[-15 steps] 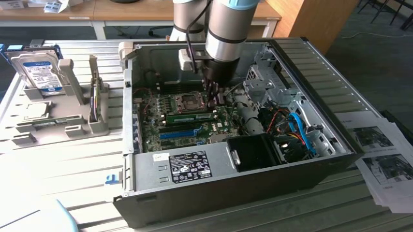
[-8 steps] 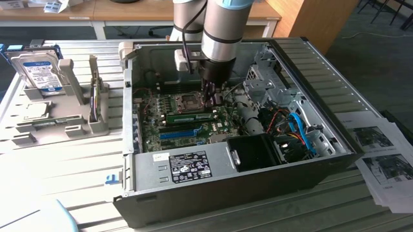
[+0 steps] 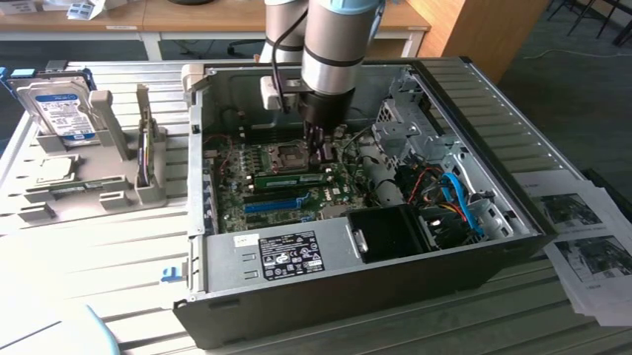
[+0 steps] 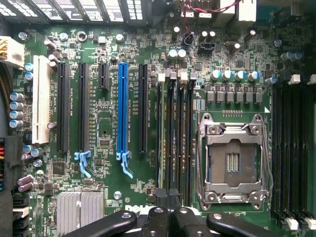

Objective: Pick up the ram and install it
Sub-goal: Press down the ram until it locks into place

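Ram (image 3: 291,180) sits on edge inside the open computer case (image 3: 513,133), a thin green stick standing in the memory slots on the motherboard (image 3: 247,159), just beside and parallel to the blue slot strip (image 3: 272,204). Its long axis runs across the board from the exterior view's left to right, and you have the gripper (image 3: 318,157) directly over the end toward the exterior view's right. In the wrist view the memory slots (image 4: 177,133) run straight away from the fingertips (image 4: 187,222), so the hand is lined up along the stick rather than across it. Your jaws are fully closed with nothing between them; the ram is not in their grasp. Whether the closed tips are pressing on the stick's top edge or hanging just above it, you cannot tell from here.
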### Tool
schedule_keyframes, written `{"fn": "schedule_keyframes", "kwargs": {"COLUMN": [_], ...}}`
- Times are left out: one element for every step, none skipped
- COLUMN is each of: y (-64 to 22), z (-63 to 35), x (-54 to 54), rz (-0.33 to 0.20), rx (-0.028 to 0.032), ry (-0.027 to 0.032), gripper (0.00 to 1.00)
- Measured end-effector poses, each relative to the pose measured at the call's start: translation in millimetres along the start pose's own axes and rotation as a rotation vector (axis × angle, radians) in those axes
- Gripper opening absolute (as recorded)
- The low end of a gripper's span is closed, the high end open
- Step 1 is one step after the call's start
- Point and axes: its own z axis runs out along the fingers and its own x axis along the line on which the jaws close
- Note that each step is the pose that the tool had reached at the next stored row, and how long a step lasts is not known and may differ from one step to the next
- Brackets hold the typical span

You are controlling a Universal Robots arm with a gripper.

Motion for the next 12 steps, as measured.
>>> {"fn": "schedule_keyframes", "kwargs": {"y": [1.0, 1.9, 2.8, 3.6, 4.2, 4.7, 5.1, 5.4, 5.8, 6.3, 7.1, 7.8], "z": [0.0, 0.0, 0.0, -0.1, -0.1, -0.1, -0.2, -0.2, -0.3, -0.4, -0.4, -0.5], "x": [0.0, 0.0, 0.0, 0.0, 0.0, 0.0, 0.0, -0.1, -0.1, -0.1, -0.1, -0.1], "rz": [0.0, 0.0, 0.0, 0.0, 0.0, 0.0, 0.0, 0.0, 0.0, 0.0, 0.0, 0.0], "rx": [0.0017, 0.0034, 0.005, 0.0065, 0.0082, 0.0093, 0.0104, 0.0114, 0.0123, 0.0135, 0.0152, 0.0168], "ry": [-0.0001, -0.0001, -0.0002, -0.0002, -0.0002, -0.0004, -0.0004, -0.0003, -0.0003, -0.0003, -0.0002, -0.0002], "gripper": [0.09, 0.09, 0.09, 0.09, 0.09, 0.09, 0.09, 0.09, 0.09, 0.09, 0.09, 0.09]}}
